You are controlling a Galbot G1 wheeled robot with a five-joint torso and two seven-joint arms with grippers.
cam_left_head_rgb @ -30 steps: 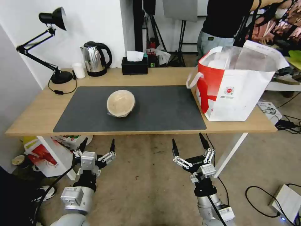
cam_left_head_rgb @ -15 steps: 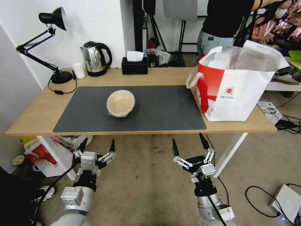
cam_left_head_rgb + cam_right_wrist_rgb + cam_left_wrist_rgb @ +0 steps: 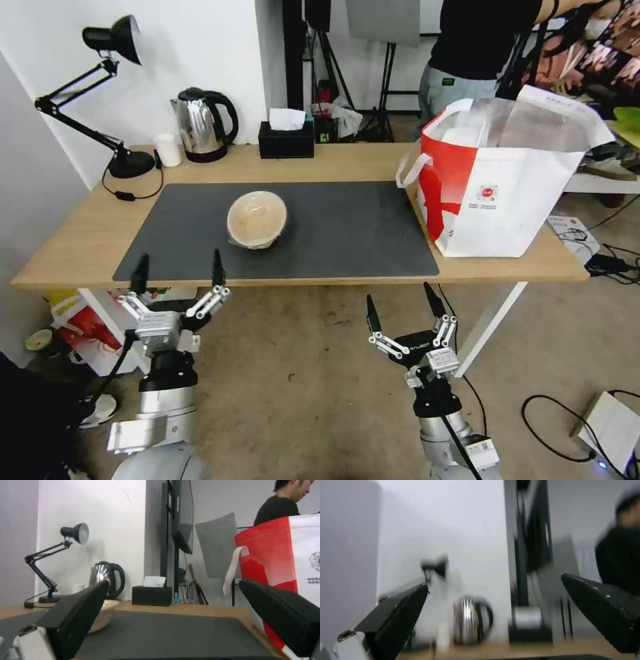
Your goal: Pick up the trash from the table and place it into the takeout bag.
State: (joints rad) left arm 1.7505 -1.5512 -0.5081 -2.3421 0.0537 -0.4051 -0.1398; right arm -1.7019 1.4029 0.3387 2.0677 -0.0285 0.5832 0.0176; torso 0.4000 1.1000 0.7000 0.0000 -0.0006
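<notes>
since a second ago the left gripper [image 3: 179,269] has risen and shifted left, its spread fingertips now level with the near edge of the table [image 3: 80,233], empty. beyond the right gripper [image 3: 402,303] and off to its right, the takeout bag [image 3: 507,200] stands upright on the table's right end. the dark grey mat [image 3: 347,233] lies beyond both grippers. the tan round lidded bowl [image 3: 257,219] sits on it, beyond the left gripper and slightly right. the right gripper is held spread and empty in front of the table edge.
</notes>
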